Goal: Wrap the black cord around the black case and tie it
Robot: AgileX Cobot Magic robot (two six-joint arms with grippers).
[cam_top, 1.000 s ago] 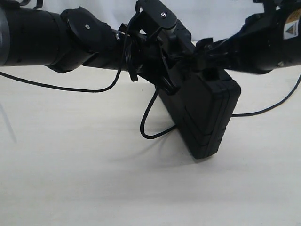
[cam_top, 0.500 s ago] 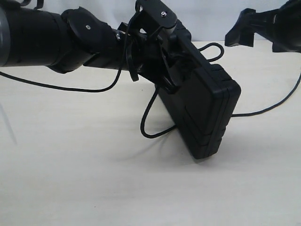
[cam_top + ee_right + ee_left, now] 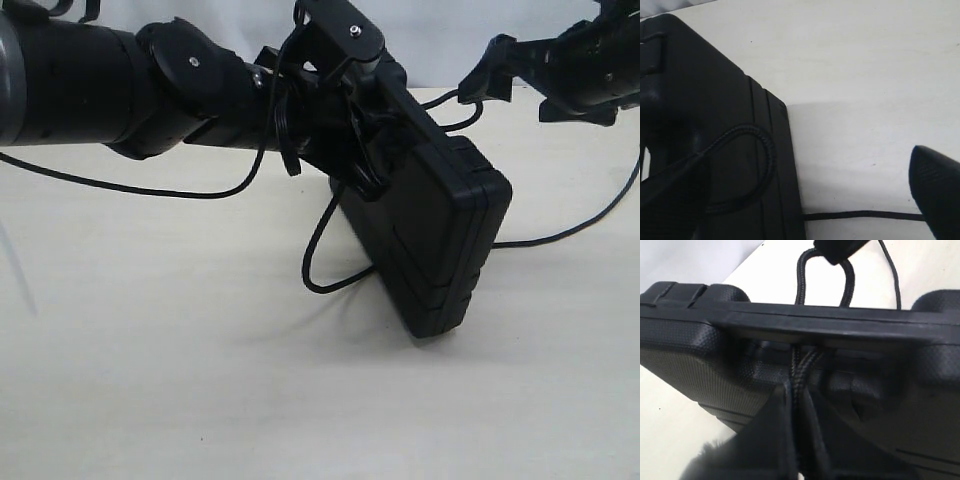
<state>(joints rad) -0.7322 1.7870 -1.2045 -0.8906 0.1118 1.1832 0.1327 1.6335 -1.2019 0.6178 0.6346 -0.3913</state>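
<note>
The black case (image 3: 432, 238) stands tilted on one corner on the pale table. My left gripper (image 3: 368, 165) is at its upper end, shut on the black cord (image 3: 799, 385) where two strands run through the handle slot. In the left wrist view the handle bar (image 3: 805, 325) crosses in front of the fingers (image 3: 775, 430), and the cord rises in a loop (image 3: 846, 277) beyond it. My right gripper (image 3: 505, 98) hangs open, apart from the case at the upper right, holding nothing. The right wrist view shows one fingertip (image 3: 936, 192), the cord loop (image 3: 766, 160) on the case (image 3: 700, 100) and a strand (image 3: 865, 215) on the table.
Slack cord curves on the table left of the case (image 3: 312, 262) and trails off to the right (image 3: 575, 232). A thin glossy cable (image 3: 130, 188) droops under the left arm (image 3: 90, 85). The pale table (image 3: 200, 380) stretches toward the front.
My right gripper has drawn away from the case's top edge toward the upper right, uncovering a cord loop behind the case. The left gripper and the case have barely shifted.
</note>
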